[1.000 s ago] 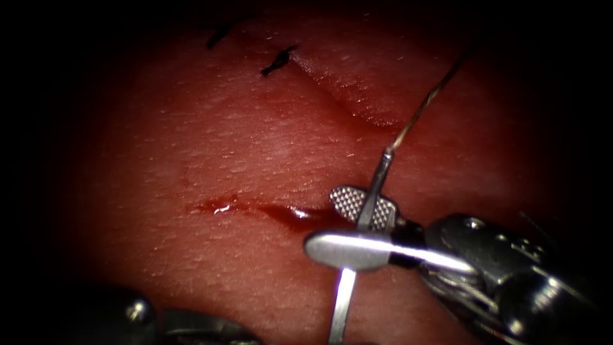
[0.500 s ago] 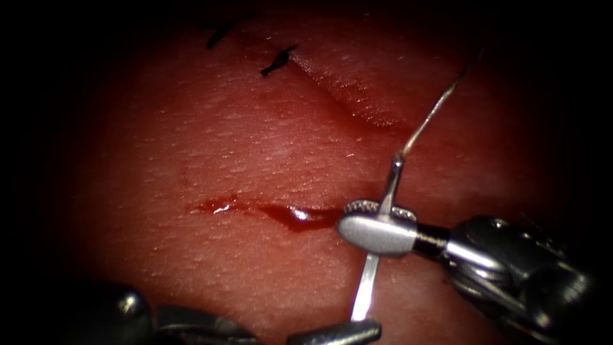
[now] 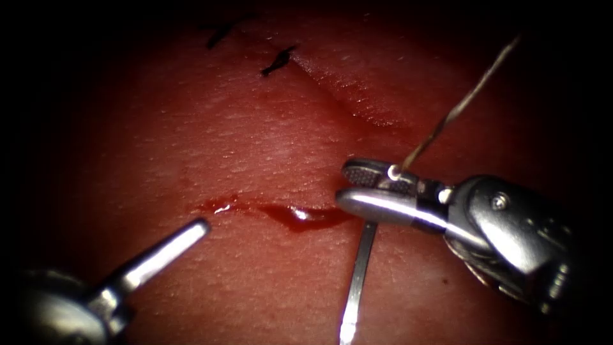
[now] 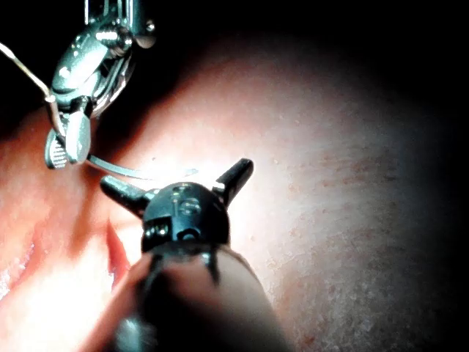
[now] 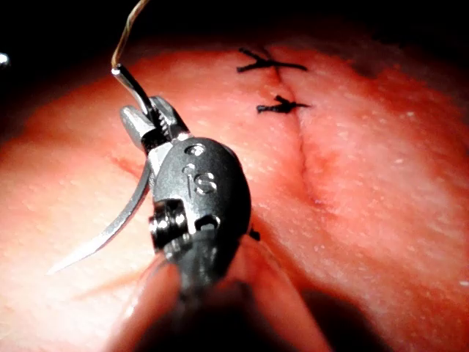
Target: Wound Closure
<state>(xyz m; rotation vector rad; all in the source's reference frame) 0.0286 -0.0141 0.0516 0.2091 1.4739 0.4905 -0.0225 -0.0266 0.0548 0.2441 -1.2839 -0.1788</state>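
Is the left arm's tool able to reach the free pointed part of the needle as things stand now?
Probably yes. The left tool has its fingers spread open and holds nothing. The needle, held near its thread end by the right tool, hangs free above the tissue, with nothing between them.

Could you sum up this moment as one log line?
right claw: shut on needle near thread end | needle: off tissue | left claw: open, holds nothing
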